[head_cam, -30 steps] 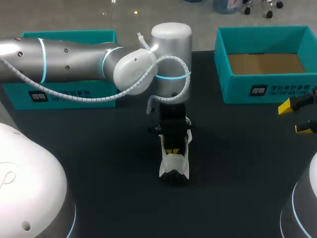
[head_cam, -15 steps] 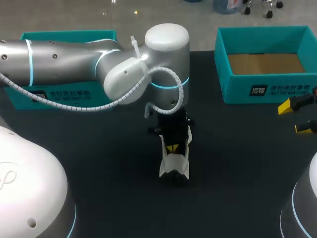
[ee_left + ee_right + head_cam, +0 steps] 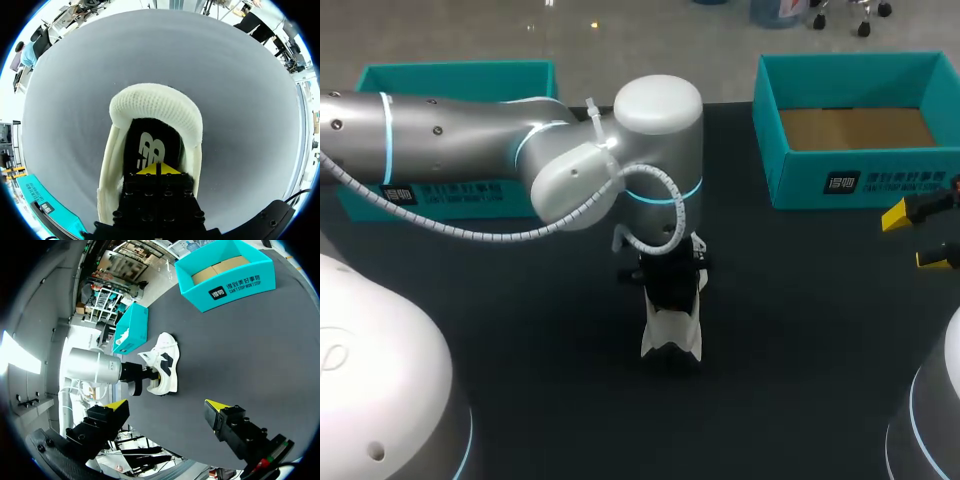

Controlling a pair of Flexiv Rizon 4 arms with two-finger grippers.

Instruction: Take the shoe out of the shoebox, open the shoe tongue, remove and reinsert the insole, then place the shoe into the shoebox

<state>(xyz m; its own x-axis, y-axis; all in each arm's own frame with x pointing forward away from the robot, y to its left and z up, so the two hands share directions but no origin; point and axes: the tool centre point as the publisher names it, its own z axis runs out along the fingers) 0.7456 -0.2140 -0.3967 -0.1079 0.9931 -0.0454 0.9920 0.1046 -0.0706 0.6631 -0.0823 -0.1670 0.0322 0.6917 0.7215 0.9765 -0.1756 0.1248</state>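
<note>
1. Head view: the left arm (image 3: 520, 150) comes in from the left and bends down over the middle of the dark worktop (image 3: 800, 340).
2. A white and black shoe (image 3: 672, 335) stands on the worktop right under the end of this arm. The arm's black end goes down into the shoe and hides its tips.
3. The teal shoebox (image 3: 850, 170) sits open at the far right of the worktop, well apart from the shoe. Its brown floor shows inside.
4. A second teal box (image 3: 450, 75) sits at the far left, partly behind the left arm.
5. The right pincer (image 3: 920, 237) is at the right edge, near the shoebox. Its two yellow tips are wide apart and hold nothing.
6. Left wrist view: the left pincer (image 3: 156, 169) is down inside the opening of the shoe. Its yellow tips are pressed together. I cannot tell if something thin is pinched between them.
7. The black insole (image 3: 150, 145) lies just ahead of the tips, and the white knit edge of the shoe curves around it.
8. Right wrist view: the right pincer is spread wide with only bare worktop between its fingers.
9. The shoe stands upright on its sole ahead of it, with the left arm's black end in the shoe's opening.
10. The shoebox is up and to the right of the shoe, and the second teal box is off to the side of the shoe.
</note>
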